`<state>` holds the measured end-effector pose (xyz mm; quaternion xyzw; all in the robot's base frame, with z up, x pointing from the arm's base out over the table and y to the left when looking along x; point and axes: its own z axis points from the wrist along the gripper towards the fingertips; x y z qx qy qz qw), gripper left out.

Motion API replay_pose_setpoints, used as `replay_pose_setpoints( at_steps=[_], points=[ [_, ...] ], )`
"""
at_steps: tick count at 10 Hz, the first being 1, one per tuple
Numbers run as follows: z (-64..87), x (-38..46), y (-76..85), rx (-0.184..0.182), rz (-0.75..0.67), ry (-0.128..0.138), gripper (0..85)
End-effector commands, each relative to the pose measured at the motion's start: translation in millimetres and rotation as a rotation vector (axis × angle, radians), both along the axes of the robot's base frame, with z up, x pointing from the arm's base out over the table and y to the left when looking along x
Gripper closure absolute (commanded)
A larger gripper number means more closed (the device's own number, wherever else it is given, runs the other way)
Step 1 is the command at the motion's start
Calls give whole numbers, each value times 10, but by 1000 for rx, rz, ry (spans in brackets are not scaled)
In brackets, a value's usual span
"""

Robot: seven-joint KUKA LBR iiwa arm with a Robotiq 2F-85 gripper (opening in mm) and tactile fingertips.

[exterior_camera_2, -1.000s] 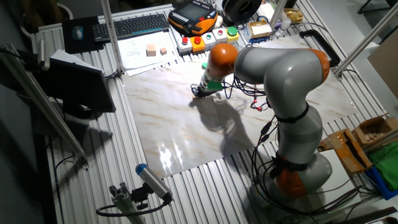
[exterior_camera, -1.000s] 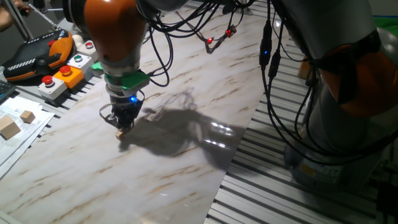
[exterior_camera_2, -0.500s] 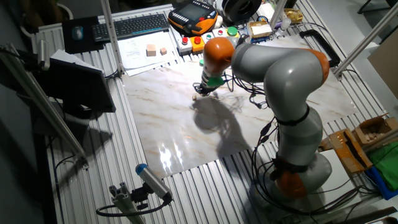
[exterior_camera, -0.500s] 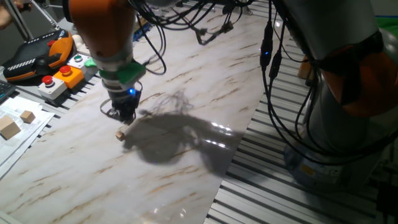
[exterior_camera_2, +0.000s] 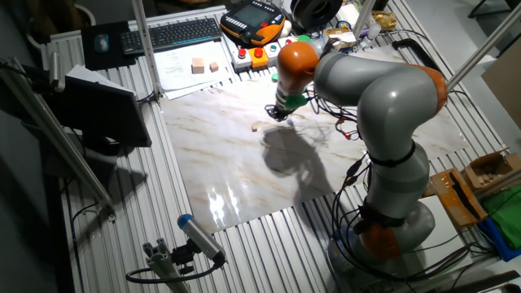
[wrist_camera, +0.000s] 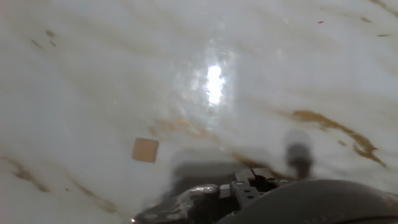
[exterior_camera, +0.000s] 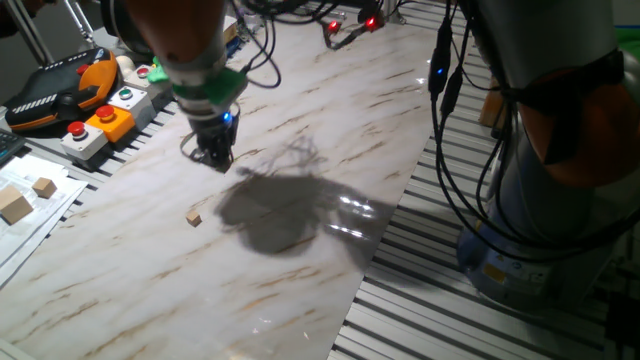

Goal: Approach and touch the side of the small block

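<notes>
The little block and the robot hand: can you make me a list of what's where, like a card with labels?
small block: tiny light-brown cube, lying alone on the marble board
gripper, above the board, apart from the block, not touching it
gripper fingers: open or shut, cannot tell
hand view: block sits left of centre
two larger blocks: and, on paper off the board's edge
button box, beside the board

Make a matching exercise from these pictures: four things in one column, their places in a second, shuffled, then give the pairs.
Things
1. small block
2. gripper
3. two larger wooden blocks
4. keyboard

Places
A. on white paper beside the marble board
B. lying alone on the marble board
C. behind the paper, at the table's edge
D. raised above the board, apart from the cube

Pairs: 1-B, 2-D, 3-A, 4-C
</notes>
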<state>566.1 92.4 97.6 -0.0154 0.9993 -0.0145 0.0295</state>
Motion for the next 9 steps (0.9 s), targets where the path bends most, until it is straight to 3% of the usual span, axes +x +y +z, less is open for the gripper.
replay_pose_setpoints(
  at_steps=[1, 6, 9],
  points=[
    [35, -24, -32, -3, 6, 4, 843],
    [114, -83, 1, -5, 18, 6, 843],
    [108, -74, 5, -5, 26, 6, 843]
  ],
)
